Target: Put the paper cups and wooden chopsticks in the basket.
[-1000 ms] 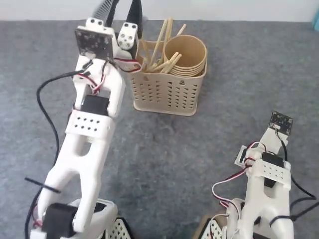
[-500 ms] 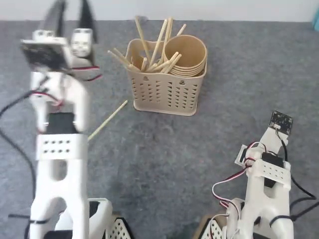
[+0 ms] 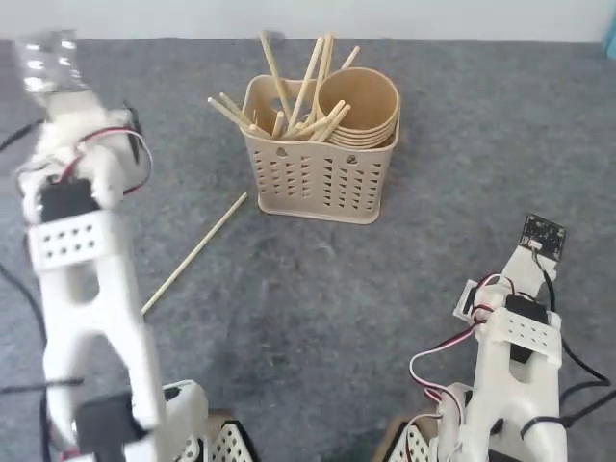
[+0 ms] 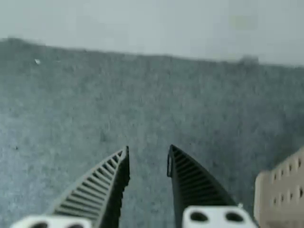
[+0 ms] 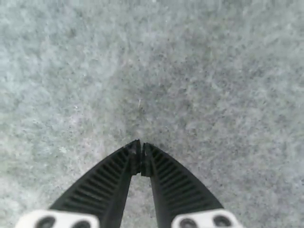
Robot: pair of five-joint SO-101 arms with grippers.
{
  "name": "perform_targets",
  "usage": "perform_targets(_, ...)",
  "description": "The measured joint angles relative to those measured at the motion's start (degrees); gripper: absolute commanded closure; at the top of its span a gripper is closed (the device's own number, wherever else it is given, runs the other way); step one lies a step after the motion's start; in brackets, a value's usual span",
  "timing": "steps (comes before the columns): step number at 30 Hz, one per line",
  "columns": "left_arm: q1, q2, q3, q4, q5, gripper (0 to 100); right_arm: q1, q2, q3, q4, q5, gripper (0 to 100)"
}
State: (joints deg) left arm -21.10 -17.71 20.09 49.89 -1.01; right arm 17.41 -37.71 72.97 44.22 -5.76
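The beige perforated plastic basket [image 3: 318,178] stands far centre on the grey carpeted table [image 3: 318,318]. Its mouth is crowded: slanted wooden chopsticks [image 3: 308,81] fan above the left half, and stacked tan paper cups [image 3: 358,101] fill the right (top cup opens upward). One loose wooden chopstick [image 3: 193,253] lies diagonally between the basket and the white left arm [image 3: 72,241]. Open carpet spans from the basket front to the white right arm [image 3: 520,337].

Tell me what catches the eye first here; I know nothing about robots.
A beige perforated plastic basket stands at the far side of the grey felt-covered table, stuffed with a stack of tan paper cups and splayed wooden chopsticks. One lone wooden chopstick lies on the felt beside it, near the tall white left arm.
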Motion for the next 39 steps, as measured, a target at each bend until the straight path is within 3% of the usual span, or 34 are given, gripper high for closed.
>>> perform_targets(7,4.7,12.8,0.0,7.6,-3.7,87,0.0,0.0,0.0,0.0,0.0,99.1)
perform_targets(13,9.3,22.4,0.0,8.4,-7.7,87,0.0,0.0,0.0,0.0,0.0,99.1)
perform_targets(24,10.8,35.7,-0.2,-1.8,-10.8,87,0.0,0.0,0.0,0.0,0.4,99.1)
perform_targets(39,11.4,34.8,0.1,-2.5,-11.0,87,0.0,0.0,0.0,0.0,0.4,99.1)
